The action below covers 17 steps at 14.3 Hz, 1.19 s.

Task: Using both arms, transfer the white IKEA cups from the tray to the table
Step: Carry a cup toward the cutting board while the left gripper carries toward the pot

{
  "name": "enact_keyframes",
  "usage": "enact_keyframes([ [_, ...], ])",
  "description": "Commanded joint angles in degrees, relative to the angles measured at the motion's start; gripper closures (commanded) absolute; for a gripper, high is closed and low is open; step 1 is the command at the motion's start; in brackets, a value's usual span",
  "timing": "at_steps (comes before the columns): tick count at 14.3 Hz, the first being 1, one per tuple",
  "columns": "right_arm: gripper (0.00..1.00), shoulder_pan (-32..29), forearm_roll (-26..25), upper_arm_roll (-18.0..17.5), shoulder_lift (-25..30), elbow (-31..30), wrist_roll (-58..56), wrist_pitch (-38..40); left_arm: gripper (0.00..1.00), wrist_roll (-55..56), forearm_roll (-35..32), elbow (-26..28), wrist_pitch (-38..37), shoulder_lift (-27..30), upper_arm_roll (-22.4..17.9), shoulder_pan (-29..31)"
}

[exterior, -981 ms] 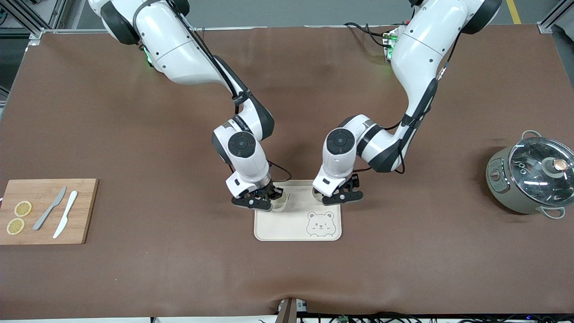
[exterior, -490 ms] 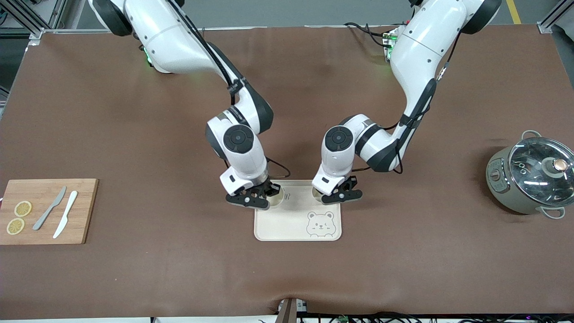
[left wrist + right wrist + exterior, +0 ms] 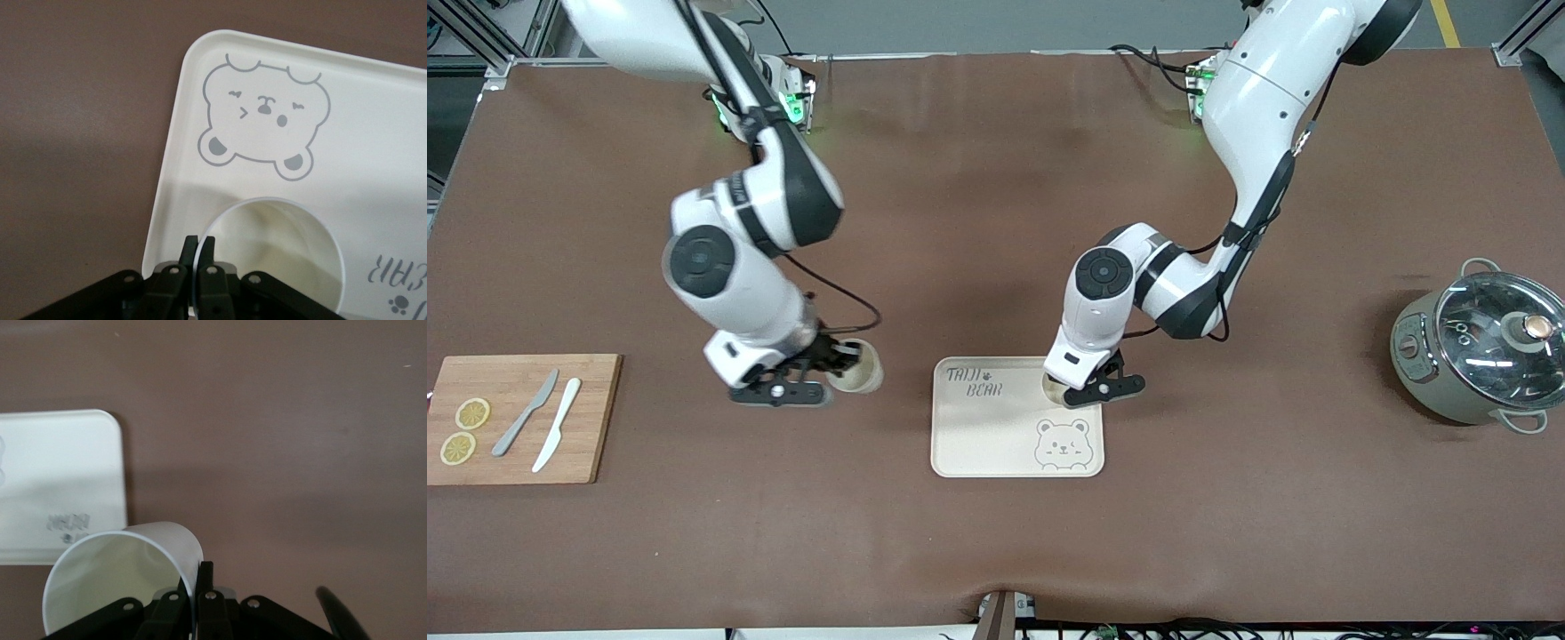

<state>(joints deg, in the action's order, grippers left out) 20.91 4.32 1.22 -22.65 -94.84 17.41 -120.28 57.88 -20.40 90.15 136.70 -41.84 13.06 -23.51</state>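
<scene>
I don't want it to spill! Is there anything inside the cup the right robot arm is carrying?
Empty. The right wrist view looks into the cup, pinched at its rim by the right gripper, and shows only bare white walls.

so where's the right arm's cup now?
Off the tray: the right gripper holds the cup by its rim over bare table, between the tray and the cutting board.

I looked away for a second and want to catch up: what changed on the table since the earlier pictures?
The right gripper carried its cup off the tray toward the right arm's end, now over bare table. The left gripper shut on the rim of the other cup, which stands on the tray. The tray, cutting board and pot stayed put.
</scene>
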Motion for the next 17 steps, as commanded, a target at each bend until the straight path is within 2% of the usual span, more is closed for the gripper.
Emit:
enact_keyframes([
  [1,1.0,-4.37,0.96,-1.13,6.12,-8.24,-8.85,-1.36,1.0,0.04,0.97,0.55,0.06,1.06,0.3,-0.05],
  [6,1.0,-12.98,0.96,-1.04,8.77,-13.26,-25.63,-1.89,1.0,-0.83,1.06,1.6,-0.73,2.72,0.74,0.65],
  [8,1.0,-16.06,2.18,-1.04,8.42,-14.05,-31.79,-2.68,1.0,-3.37,1.06,4.67,-1.0,5.26,1.26,2.58],
  [10,1.0,-18.17,4.12,-0.95,7.89,-16.24,-38.73,-6.18,1.0,-5.39,1.06,8.44,-1.43,9.38,3.98,6.52],
  [13,1.0,-20.37,4.21,-0.95,5.35,-17.66,-46.66,-10.67,1.0,-13.19,1.15,15.12,-6.51,17.64,10.56,16.17],
  [15,1.0,-20.82,4.21,-0.95,3.59,-17.75,-49.82,-12.6,1.0,-20.57,2.28,17.77,-10.64,21.52,17.49,26.53],
  [17,1.0,-21.52,4.3,-1.04,1.83,-18.01,-52.11,-14.71,1.0,-28.75,4.65,17.87,-15.65,23.02,25.92,38.91],
])
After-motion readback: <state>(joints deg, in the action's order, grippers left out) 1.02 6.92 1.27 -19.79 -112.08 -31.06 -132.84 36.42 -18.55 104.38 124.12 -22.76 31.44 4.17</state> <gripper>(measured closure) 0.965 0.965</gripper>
